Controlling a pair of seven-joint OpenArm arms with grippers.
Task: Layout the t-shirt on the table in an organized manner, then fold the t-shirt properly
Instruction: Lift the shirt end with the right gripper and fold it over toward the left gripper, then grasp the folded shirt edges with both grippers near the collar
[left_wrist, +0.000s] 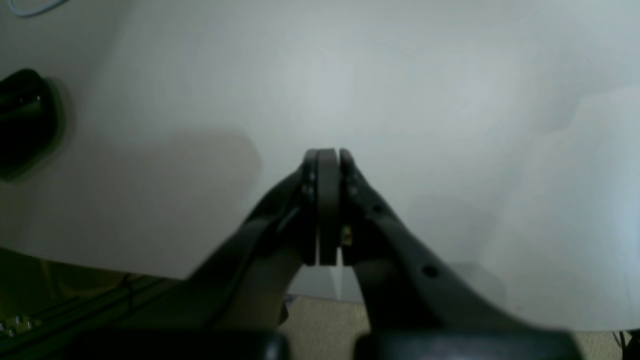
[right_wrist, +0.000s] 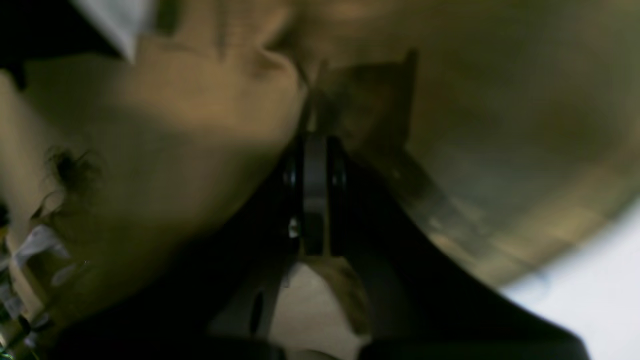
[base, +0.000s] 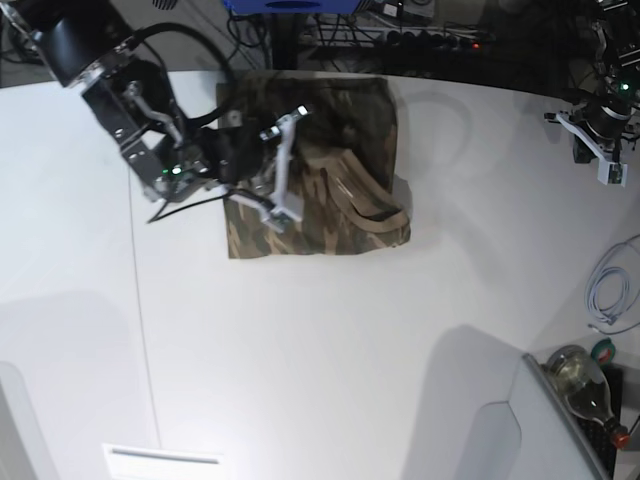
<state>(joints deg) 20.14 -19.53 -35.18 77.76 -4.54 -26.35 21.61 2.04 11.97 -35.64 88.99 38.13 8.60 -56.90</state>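
Observation:
The camouflage t-shirt (base: 340, 210) lies folded into a rough rectangle at the far middle of the white table (base: 350, 350), with a tan collar band showing near its lower right corner. My right gripper (base: 283, 168) is down on the shirt's left part. In the right wrist view its jaws (right_wrist: 314, 137) are pressed together with blurred olive and tan cloth (right_wrist: 175, 115) bunched around the tips. My left gripper (base: 600, 130) hovers at the far right of the table, away from the shirt. Its jaws (left_wrist: 327, 152) are shut on nothing above the bare tabletop (left_wrist: 400, 75).
A thin dark seam (base: 140, 300) runs down the left of the table. A coiled white cable (base: 610, 290) and a bottle (base: 580, 375) sit at the right edge. A grey panel (base: 500, 440) stands at the front right, a white slip (base: 165, 460) at the front left. Cables clutter the back edge.

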